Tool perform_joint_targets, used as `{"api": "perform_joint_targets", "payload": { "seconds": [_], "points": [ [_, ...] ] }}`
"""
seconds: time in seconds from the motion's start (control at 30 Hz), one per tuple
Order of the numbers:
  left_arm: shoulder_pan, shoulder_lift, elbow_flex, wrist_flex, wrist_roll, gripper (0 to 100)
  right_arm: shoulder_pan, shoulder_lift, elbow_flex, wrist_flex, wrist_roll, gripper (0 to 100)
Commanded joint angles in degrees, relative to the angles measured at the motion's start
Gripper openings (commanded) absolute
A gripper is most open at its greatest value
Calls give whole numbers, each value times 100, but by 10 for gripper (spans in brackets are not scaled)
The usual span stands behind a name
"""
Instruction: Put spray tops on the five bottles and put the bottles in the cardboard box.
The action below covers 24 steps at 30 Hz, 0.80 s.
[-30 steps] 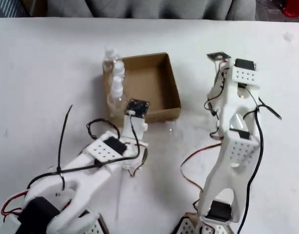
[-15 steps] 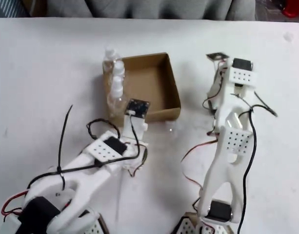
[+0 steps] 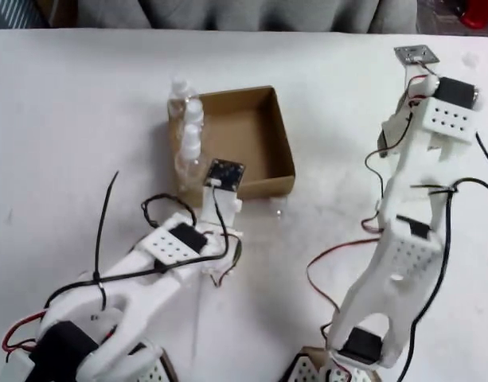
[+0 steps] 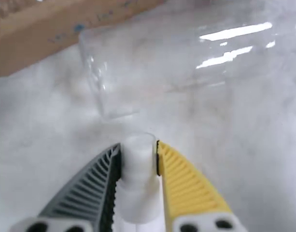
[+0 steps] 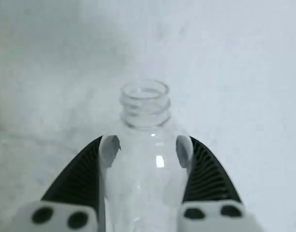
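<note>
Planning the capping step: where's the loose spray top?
In the left wrist view, the spray top sits clamped in the left gripper, just short of a clear bottle beside the cardboard box.

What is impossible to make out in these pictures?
High view: how many capped bottles line the cardboard box; they overlap.
High view: the open bottle in the right gripper; the arm covers it.
Right wrist view: that bottle's base, past the edge.
Left wrist view: most of the spray top, inside the left gripper.
</note>
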Motion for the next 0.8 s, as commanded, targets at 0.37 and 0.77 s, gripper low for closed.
{"api": "perform_joint_targets", "payload": {
  "seconds": [0.37, 0.77],
  "points": [
    [-101, -277, -18, -167, -62, 21, -673, -3899, 4035, -312, -273, 18],
    [-207, -330, -79, 70, -70, 21, -1815, -5877, 6092, -1174, -1108, 18]
  ]
}}
